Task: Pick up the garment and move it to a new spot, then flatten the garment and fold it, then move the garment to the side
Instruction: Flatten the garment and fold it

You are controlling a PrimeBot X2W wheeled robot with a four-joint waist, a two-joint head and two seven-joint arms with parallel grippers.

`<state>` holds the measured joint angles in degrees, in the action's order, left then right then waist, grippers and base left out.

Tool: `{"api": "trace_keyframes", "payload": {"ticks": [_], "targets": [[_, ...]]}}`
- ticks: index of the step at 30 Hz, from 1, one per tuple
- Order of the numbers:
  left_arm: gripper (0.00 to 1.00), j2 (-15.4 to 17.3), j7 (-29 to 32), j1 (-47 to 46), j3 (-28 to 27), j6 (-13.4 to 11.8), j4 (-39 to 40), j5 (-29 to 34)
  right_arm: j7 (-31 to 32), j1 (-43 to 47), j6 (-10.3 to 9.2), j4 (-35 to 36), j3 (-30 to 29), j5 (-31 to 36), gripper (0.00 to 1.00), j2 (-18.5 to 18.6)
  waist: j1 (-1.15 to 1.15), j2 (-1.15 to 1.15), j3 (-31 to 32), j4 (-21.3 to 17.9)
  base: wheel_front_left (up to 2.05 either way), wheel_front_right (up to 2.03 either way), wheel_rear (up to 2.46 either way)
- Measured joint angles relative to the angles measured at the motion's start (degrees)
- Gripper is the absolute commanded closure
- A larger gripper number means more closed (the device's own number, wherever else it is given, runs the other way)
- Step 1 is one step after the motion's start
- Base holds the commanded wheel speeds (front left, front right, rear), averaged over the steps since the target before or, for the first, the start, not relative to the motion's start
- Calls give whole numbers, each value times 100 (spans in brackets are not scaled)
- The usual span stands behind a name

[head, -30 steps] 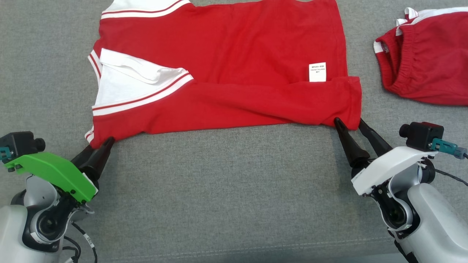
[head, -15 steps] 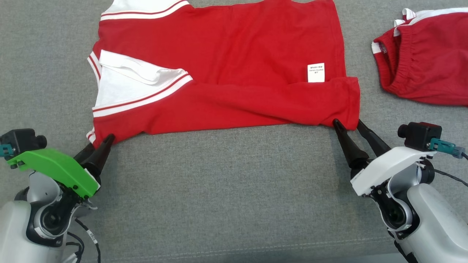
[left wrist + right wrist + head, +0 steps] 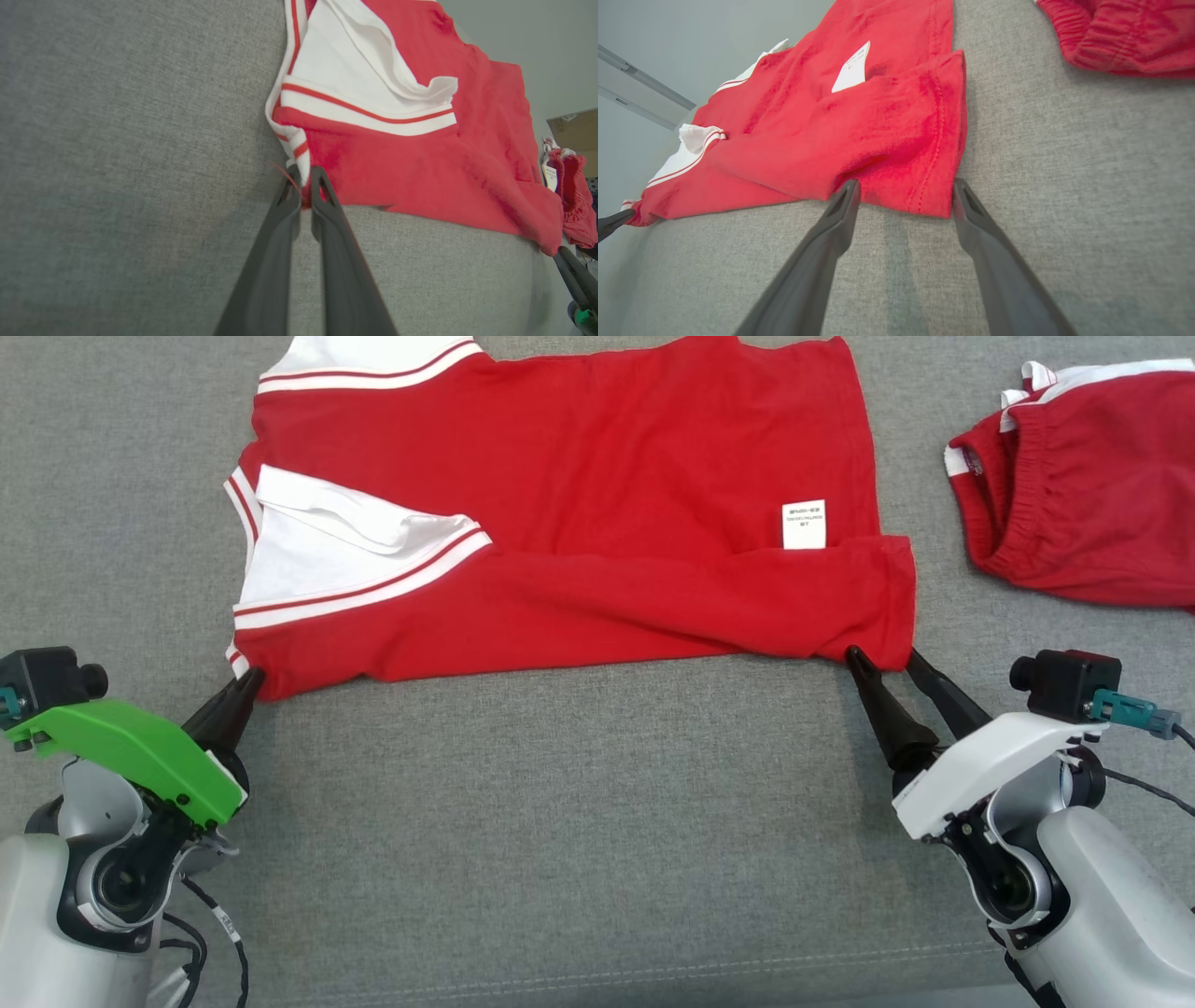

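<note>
Soft, light, limp garment (image 3: pixel 597 476), grab near corners; left gripper (image 3: pixel 304 182) seems pinched on near-left corner, right gripper (image 3: pixel 906 186) wide, straddling near-right hem.

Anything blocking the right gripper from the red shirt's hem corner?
Nothing visible. The right gripper has its jaws open, straddling the near hem corner of the red shirt, with bare grey cushion beneath. The left gripper is shut on the sleeve corner. The red shorts lie apart, off to the right.
</note>
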<state>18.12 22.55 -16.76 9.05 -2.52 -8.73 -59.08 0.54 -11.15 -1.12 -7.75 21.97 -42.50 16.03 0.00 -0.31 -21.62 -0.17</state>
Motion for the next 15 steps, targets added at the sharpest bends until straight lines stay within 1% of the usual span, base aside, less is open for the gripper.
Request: {"api": "trace_keyframes", "payload": {"ticks": [1, 2, 3, 4, 5, 6, 7, 8, 10, 15], "targets": [[100, 5, 0, 0, 0, 1, -5, 0, 0, 0, 0, -7, -3, -3, 8, 0, 0, 0, 5, 5, 0, 0, 0], [100, 10, 0, 1, 0, 2, -9, 0, 1, 0, 0, -13, -5, -3, 8, 0, 0, 0, 9, 10, 0, 0, 0], [100, 13, 0, 1, -1, 2, -12, 0, 1, 0, 0, -20, -11, -11, 14, 1, 0, 0, 13, 16, 0, 0, 0], [100, 16, 0, 1, -7, 2, -13, 0, 13, 1, 1, -31, -13, -40, 47, 3, 0, 0, 16, 23, 0, 0, 0], [100, 21, 0, 1, -15, 2, -14, 0, 53, 0, 1, -43, -12, -46, 55, 9, 0, 0, 18, 29, 0, 0, 0], [100, 26, 0, 1, -25, 2, -14, 0, 64, 0, 1, -62, -13, -51, 66, 11, 0, 0, 18, 35, 0, 0, 0], [100, 31, 0, 1, -37, 3, -14, -1, 113, -2, 3, -82, -10, -57, 75, 21, 0, 0, 17, 41, 0, 0, 0], [100, 36, 0, 1, -51, 4, -15, -1, 131, -3, 7, -110, -10, -60, 98, 33, 0, 0, 16, 46, 0, 0, 0], [100, 56, 0, 1, -86, 7, -16, -2, 207, -14, 27, -163, -14, -94, 100, 68, 0, 0, 13, 56, 0, 0, 0], [100, 134, 1, 0, -152, 53, -16, -18, 441, -176, 180, -216, -54, -175, 100, 310, 0, 0, 11, 75, 0, 0, 0]]}}
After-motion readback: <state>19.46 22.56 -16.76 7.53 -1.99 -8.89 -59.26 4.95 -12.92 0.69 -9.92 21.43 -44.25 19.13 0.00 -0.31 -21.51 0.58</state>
